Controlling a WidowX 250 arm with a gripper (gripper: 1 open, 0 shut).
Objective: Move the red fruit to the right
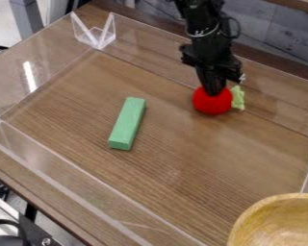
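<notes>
1. One red fruit [214,100] is seen on the wood-grain counter [202,168], in the far right part of a clear-walled tray [28,72]. Its pale-green leafy tuft [238,97] is turned to the right.
2. The jaws of the black robot arm [202,29] are pointed steeply downward and are placed directly over the fruit, with their tips met against its top.
3. The jaws are drawn fully together, and no gap is seen between them. Whether any part of the fruit is pinched between them cannot be told.
4. The fruit is seated on the counter and is not raised off it.
5. A long green block [127,123] is laid flat well apart to the left of the fruit, nearer the middle of the tray. Its long side is run roughly from near to far.
6. A pale wooden bowl [279,223] is cut off by the lower right corner of the view, well apart from both the fruit and the jaws.
</notes>
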